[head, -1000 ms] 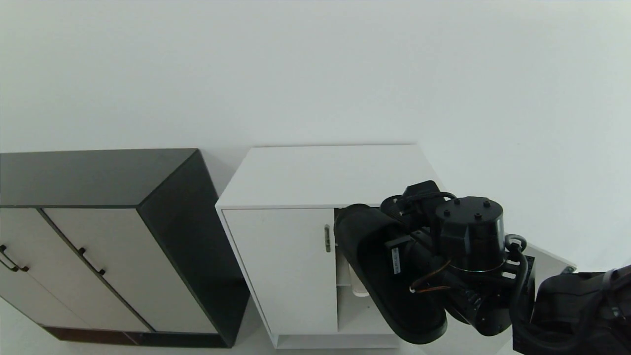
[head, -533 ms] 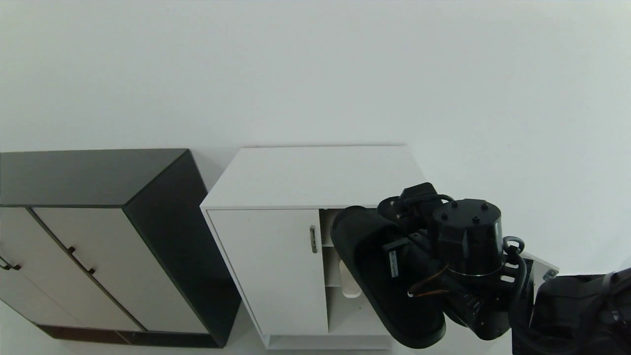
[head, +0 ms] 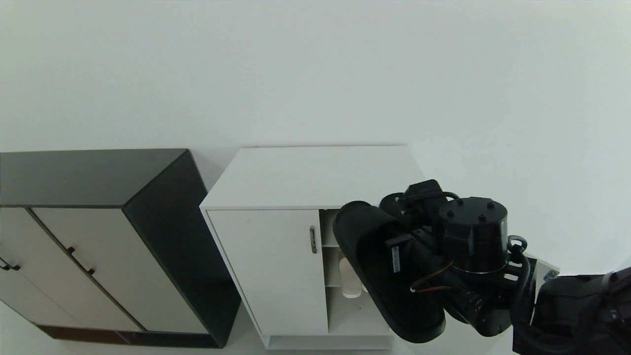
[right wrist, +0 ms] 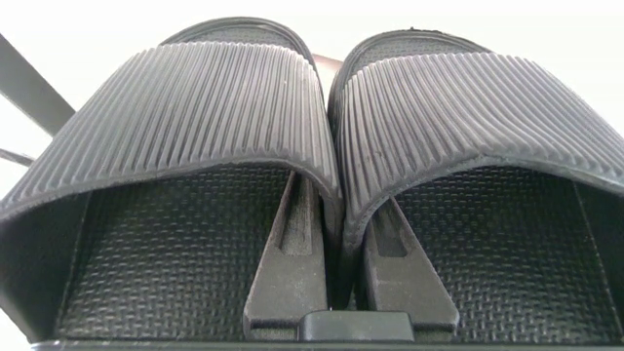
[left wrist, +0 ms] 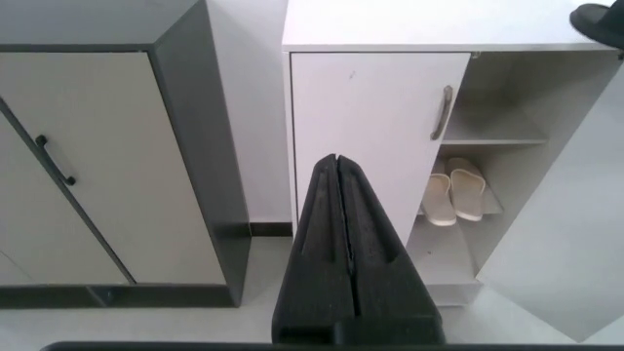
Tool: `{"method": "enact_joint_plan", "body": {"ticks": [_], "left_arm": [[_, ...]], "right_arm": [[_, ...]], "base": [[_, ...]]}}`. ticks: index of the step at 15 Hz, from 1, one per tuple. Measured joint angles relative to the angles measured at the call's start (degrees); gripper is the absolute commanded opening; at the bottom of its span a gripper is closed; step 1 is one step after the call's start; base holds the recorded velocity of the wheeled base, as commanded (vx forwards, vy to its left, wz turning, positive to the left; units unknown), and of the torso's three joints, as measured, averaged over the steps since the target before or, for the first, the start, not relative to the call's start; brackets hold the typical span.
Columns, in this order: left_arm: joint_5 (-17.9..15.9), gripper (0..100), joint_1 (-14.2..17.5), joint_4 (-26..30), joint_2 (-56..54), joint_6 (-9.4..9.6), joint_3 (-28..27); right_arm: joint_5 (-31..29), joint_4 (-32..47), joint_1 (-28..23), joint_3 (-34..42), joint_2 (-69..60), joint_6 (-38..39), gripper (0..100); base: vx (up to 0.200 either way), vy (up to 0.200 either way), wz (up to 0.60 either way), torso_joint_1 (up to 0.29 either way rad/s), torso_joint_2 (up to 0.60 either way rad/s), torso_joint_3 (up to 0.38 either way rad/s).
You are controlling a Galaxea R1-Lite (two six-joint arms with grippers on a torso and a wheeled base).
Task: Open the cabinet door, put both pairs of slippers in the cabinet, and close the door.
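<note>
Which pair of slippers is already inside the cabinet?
The pale pair, lying side by side on a shelf in the white cabinet. The black pair is outside it, clamped in the right gripper.

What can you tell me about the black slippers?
The black slippers are a pair of slides, side by side, with ribbed straps and dimpled footbeds, rubbery in look. The right gripper clamps their touching inner edges, one finger under each strap. They hang in the air before the open side of the white cabinet.

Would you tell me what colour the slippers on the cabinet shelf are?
The slippers are cream-white, seen best in the left wrist view.
</note>
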Motion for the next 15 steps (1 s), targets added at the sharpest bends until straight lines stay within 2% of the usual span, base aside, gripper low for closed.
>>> {"method": "enact_joint_plan", "body": {"ticks": [7, 15], "left_arm": [[0.0, 0, 0.0, 0.0, 0.0, 0.0, 0.0], [0.0, 0, 0.0, 0.0, 0.0, -0.02, 0.0]], "right_arm": [[0.1, -0.4, 0.0, 0.8, 0.1, -0.6, 0], [0.1, -0.4, 0.0, 1.2, 0.1, -0.7, 0]], "base": [[0.0, 0.0, 0.0, -0.01, 0.02, 0.014], [0.0, 0.0, 0.0, -0.188, 0.44, 0.241]]}}
